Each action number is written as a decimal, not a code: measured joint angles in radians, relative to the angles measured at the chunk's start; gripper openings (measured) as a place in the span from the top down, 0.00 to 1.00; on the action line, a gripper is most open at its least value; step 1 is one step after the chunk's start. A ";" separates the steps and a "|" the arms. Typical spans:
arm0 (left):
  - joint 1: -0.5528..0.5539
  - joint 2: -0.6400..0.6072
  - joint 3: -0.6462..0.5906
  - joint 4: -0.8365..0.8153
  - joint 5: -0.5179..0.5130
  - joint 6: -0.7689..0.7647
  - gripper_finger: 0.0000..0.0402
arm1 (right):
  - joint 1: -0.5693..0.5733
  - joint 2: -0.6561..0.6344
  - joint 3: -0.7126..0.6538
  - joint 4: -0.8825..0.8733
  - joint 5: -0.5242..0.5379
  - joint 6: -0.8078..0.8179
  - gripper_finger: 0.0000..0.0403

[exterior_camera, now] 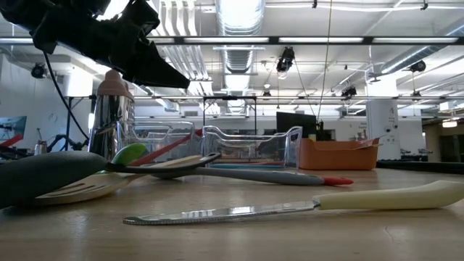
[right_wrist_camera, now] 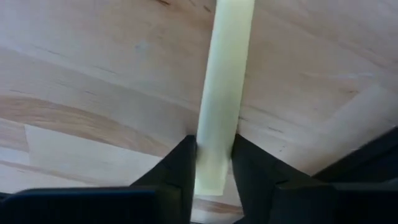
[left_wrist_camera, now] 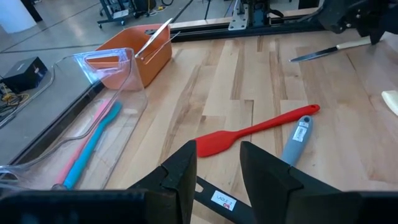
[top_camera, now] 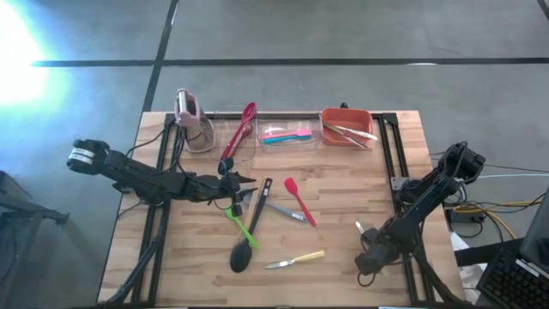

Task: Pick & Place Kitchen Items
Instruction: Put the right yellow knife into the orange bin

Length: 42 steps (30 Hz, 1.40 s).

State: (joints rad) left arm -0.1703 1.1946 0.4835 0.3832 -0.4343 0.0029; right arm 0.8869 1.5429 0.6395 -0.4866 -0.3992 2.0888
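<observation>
Several utensils lie mid-table: a black ladle (top_camera: 249, 236), a green spatula (top_camera: 243, 225), a red spatula (top_camera: 298, 199), a grey-handled tool (top_camera: 287, 215) and a pale-handled knife (top_camera: 296, 259). My left gripper (top_camera: 244, 180) hovers open above their far ends, well clear of the table in the low view (exterior_camera: 163, 72). In the left wrist view the gap of my left gripper (left_wrist_camera: 217, 152) holds nothing. At the near right, my right gripper (top_camera: 367, 243) is shut on a second pale-handled knife (top_camera: 358, 227). My right gripper pinches the knife's pale handle (right_wrist_camera: 217, 134) between its two fingers (right_wrist_camera: 183, 165), close to the handle's free end. The fingers come steeply from above and lie across the handle. The blade (left_wrist_camera: 314, 55) runs low along the tabletop; whether it is lifted, I cannot tell.
Along the far edge stand a pink-topped rack (top_camera: 193, 120), a clear bin (top_camera: 257, 142) with pink and blue utensils, and a red-orange bin (top_camera: 326, 116) with metal tools. A red spoon (top_camera: 240, 133) leans in a second clear bin, left of that one. Bare wood lies between the pile and my right gripper.
</observation>
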 joint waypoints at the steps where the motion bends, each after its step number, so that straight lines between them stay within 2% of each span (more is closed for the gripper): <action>1: 0.000 0.000 0.000 0.000 0.000 0.000 0.69 | -0.004 0.000 0.000 -0.004 0.001 -0.004 0.82; 3: 0.000 0.000 0.000 -0.001 0.000 0.000 0.69 | -0.014 0.000 0.000 -0.009 0.001 -0.015 0.86; 9: -0.001 0.000 0.000 -0.001 0.000 0.000 0.69 | -0.040 0.003 0.011 -0.020 -0.028 -0.094 0.86; 13: -0.001 0.000 0.000 -0.002 0.000 0.000 0.69 | -0.041 -0.013 0.028 -0.033 -0.006 -0.117 0.86; 31: 0.018 0.000 0.000 0.008 0.009 -0.052 0.69 | -0.042 -0.031 0.057 -0.032 0.244 -0.177 0.86; 35: 0.038 0.000 -0.022 0.058 0.048 -0.060 0.69 | -0.042 -0.032 0.057 -0.033 0.290 -0.205 0.86; 42: 0.100 0.000 -0.102 0.298 0.237 -0.101 0.69 | -0.054 -0.034 0.058 -0.037 0.389 -0.259 0.86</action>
State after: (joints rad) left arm -0.0707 1.1946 0.3815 0.6817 -0.1978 -0.0981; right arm 0.8330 1.5092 0.6975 -0.5237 -0.0106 1.8303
